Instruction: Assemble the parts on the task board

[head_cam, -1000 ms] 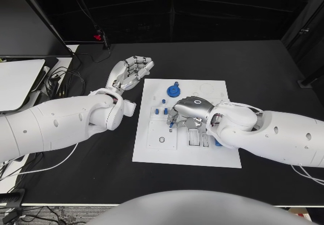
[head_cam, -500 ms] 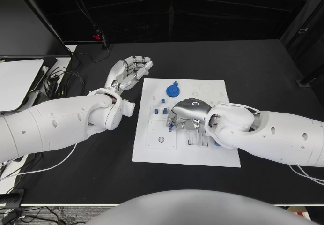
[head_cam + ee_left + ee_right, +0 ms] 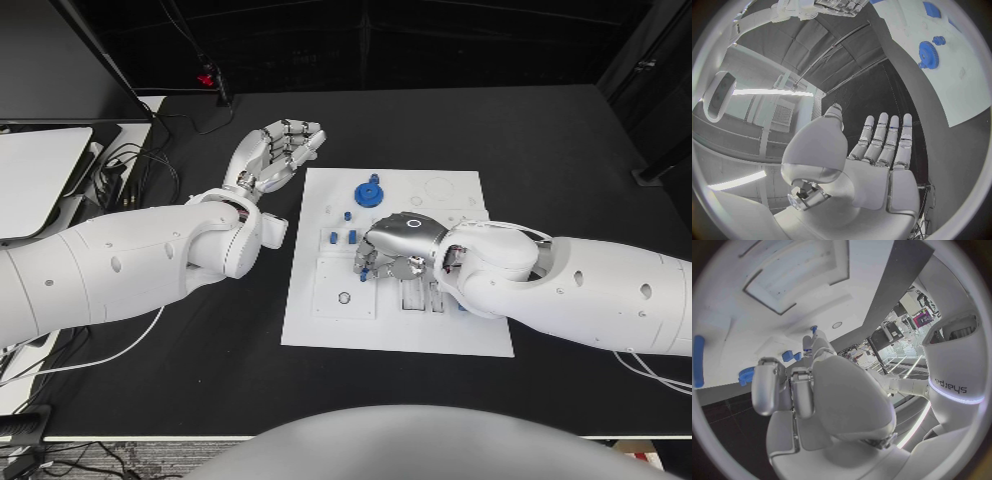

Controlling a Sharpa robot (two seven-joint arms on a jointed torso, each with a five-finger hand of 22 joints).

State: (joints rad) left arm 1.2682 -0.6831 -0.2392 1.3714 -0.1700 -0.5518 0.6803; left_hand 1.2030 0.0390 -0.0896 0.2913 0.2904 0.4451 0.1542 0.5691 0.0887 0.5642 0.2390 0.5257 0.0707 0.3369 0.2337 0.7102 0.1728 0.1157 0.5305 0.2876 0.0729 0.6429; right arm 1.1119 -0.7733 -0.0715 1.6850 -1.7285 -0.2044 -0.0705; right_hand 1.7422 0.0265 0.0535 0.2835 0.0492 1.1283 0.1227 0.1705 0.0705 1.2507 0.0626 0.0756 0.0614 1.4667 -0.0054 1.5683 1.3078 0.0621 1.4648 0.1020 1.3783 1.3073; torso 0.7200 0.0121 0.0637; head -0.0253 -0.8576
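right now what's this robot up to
It is assembling small blue parts on the white task board in the middle of the black table. The right robot hand is down over the middle of the board, fingers curled among the small blue pieces; whether it holds one cannot be told. The left robot hand hovers open off the board's far left corner, holding nothing. A blue gear sits on the board's far part.

— Where's the task board (image 3: 325, 325)?
— A white plate lying flat mid-table, long side running away from the robot.
— And the parts?
— A blue gear (image 3: 371, 192) lies flat near the far edge; small blue pegs (image 3: 342, 237) stand toward the left edge, mid-board.
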